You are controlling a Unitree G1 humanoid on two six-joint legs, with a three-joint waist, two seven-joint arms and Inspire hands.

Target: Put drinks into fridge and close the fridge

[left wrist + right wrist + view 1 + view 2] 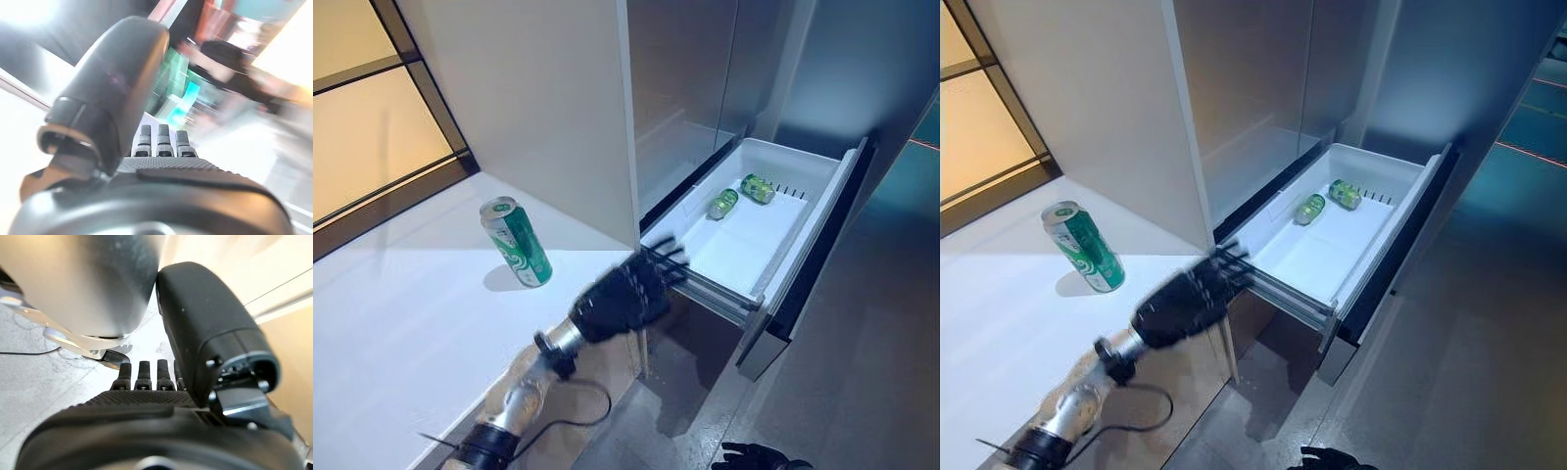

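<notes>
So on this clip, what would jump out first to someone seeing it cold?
The open white fridge drawer, pulled out at the right, with two green cans lying on their sides near its back. Next, a third green can standing on the white counter at the left. Between them, the left hand reaches with straight fingers toward the drawer's near corner, holding nothing.

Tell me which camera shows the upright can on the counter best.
The left eye view: the upright green can stands whole on the white counter, clear of the left robot hand. The right eye view shows it too, nearer the edge. Neither wrist view shows it.
</notes>
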